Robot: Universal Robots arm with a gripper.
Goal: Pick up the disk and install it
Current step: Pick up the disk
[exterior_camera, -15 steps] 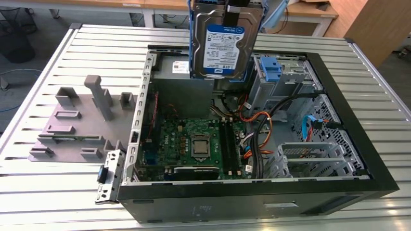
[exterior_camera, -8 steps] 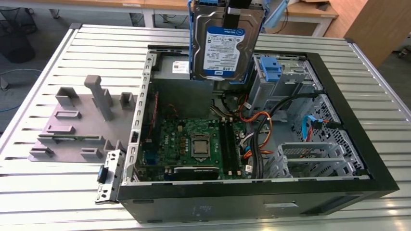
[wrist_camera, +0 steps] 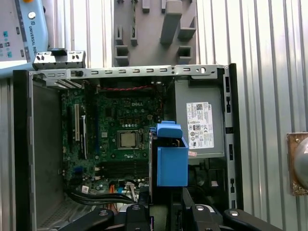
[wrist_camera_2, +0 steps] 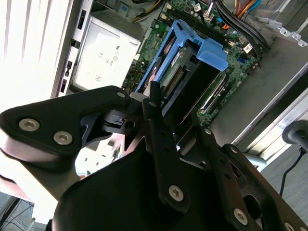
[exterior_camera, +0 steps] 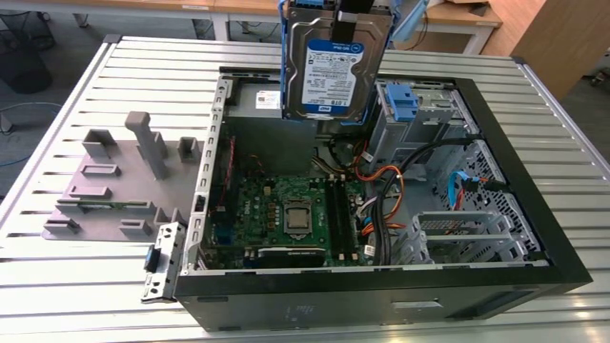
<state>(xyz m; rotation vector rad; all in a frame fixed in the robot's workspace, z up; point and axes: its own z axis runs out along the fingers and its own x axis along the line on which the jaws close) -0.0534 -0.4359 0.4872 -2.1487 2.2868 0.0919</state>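
The disk point(exterior_camera: 333, 68), a silver drive with a blue-and-white label and blue side rails, hangs upright above the back of the open computer case point(exterior_camera: 533, 207). My gripper point(exterior_camera: 345, 16) comes down from above and is shut on the disk's upper end. In both wrist views I look down along the disk point(wrist_camera_2: 190, 57) point(wrist_camera: 172, 161) at the motherboard below. The black fingers point(wrist_camera_2: 155, 120) clamp its near end. The gripper point(wrist_camera: 168, 207) sits at the edge of the first wrist view.
Inside the case are a green motherboard point(exterior_camera: 286, 211), a grey power-supply box point(wrist_camera: 199, 120) with a white sticker, cable bundles point(exterior_camera: 381, 193) and a drive cage with a blue latch point(exterior_camera: 402, 100). A grey fixture point(exterior_camera: 119, 179) lies on the slatted table point(exterior_camera: 57, 279) at the exterior view's left.
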